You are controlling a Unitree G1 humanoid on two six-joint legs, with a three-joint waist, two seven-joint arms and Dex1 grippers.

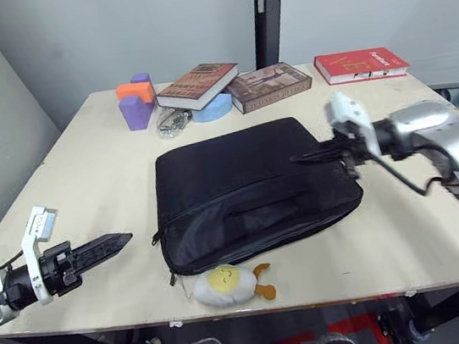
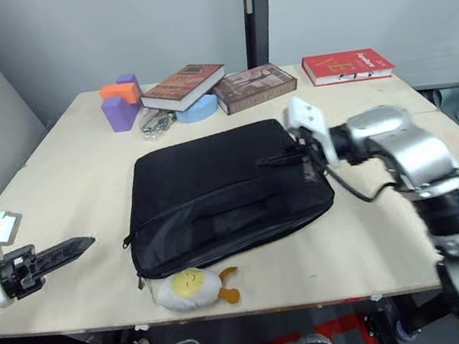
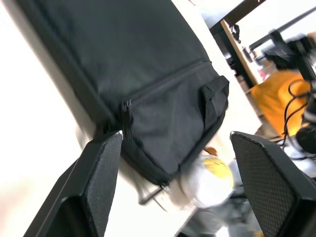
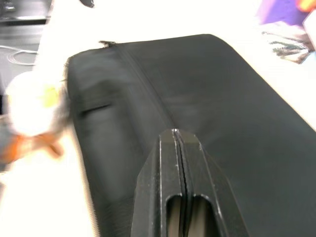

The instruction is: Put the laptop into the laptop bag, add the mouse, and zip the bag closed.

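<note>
Two grippers flank the laptop bag [image 1: 249,190], which lies flat in the middle of the desk [image 1: 94,182]. The right gripper [image 1: 300,158], fingers pressed together, is over the bag's right edge. The left gripper [image 1: 123,236], fingers spread, hovers off the bag's left side. An egg plush [image 1: 226,284] sits just in front of the bag.

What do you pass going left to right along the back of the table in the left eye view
Purple and orange blocks → brown book → second brown book → red book.
</note>
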